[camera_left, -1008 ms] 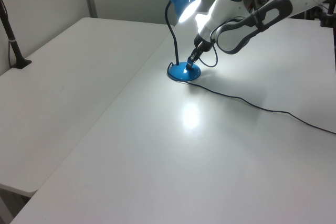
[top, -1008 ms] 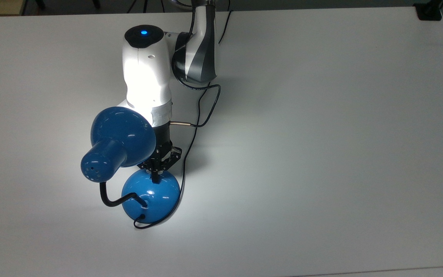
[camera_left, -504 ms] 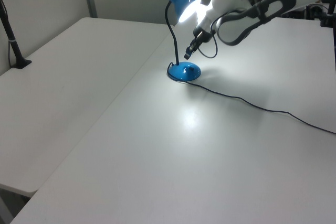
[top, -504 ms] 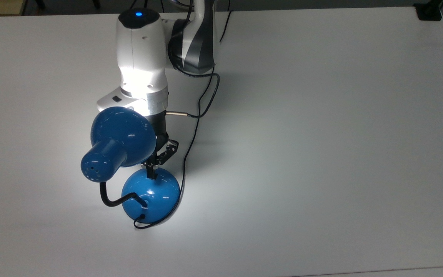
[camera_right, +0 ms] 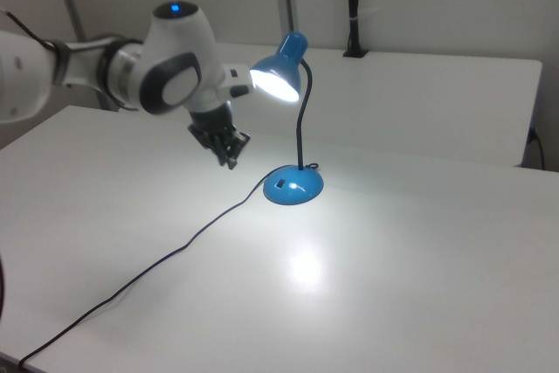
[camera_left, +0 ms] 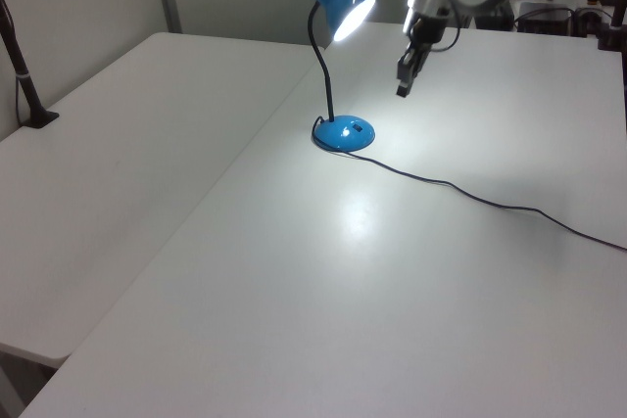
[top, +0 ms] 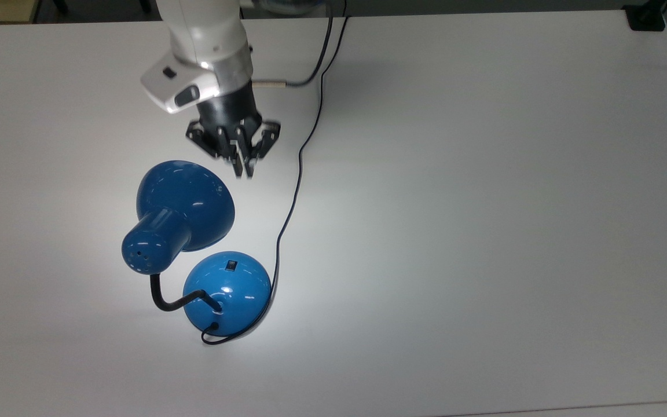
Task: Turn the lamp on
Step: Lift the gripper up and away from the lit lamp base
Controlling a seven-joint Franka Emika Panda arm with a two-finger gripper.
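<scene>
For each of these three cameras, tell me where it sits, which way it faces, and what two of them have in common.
Top view: overhead, facing down on the table; shows the wrist and gripper above the lamp.
Left view: raised at one table side, looking across at the lamp; gripper hangs to the right of it.
Right view: opposite side, lower; forearm and gripper beside the lamp.
Left and right views share the lit shade and the bright pool.

A lab, plainly: bare white tables (camera_left: 147,193) pushed side by side, a Franka arm (camera_right: 105,76) mounted there (black clamp post (camera_left: 22,75) at the left view's left edge), plain grey walls.
</scene>
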